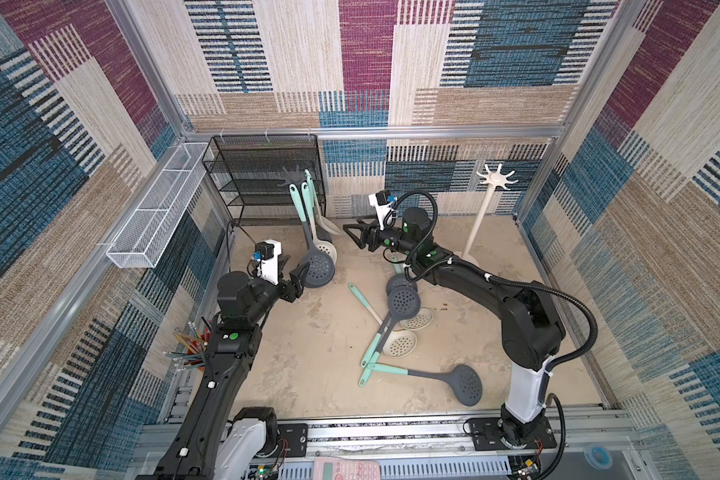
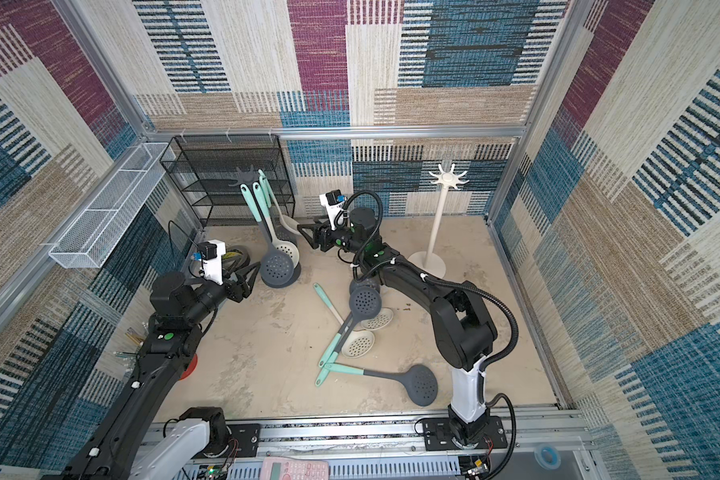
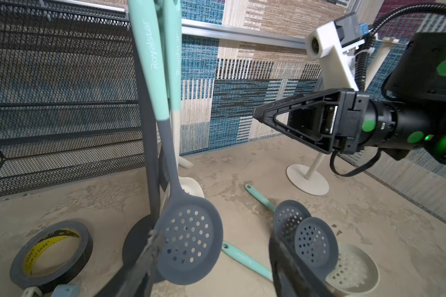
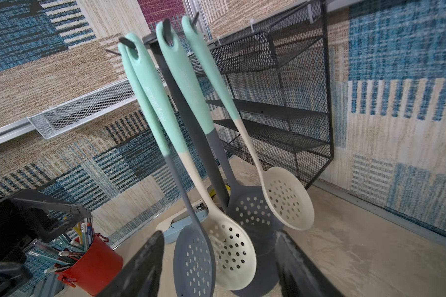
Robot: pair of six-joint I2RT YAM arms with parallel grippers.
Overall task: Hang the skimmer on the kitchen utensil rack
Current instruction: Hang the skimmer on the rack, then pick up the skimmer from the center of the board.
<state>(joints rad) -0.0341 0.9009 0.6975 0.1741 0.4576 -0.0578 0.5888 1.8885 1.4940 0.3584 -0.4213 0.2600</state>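
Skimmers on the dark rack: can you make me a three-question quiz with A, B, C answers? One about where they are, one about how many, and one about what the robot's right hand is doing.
1. Where do the hanging skimmers hang?
A) on the white rack
B) on the dark rack
C) in the wire basket

2. How many skimmers hang there?
A) two
B) six
C) four

3. What is the right hand doing?
A) open, holding nothing
B) shut on a skimmer
C) holding the tape

Answers:
1 B: their teal handle loops sit on the dark rack's hooks.
2 C: the right wrist view shows four heads, two grey and two cream.
3 A: its fingers stand apart, and in both top views it stops short of the skimmers.
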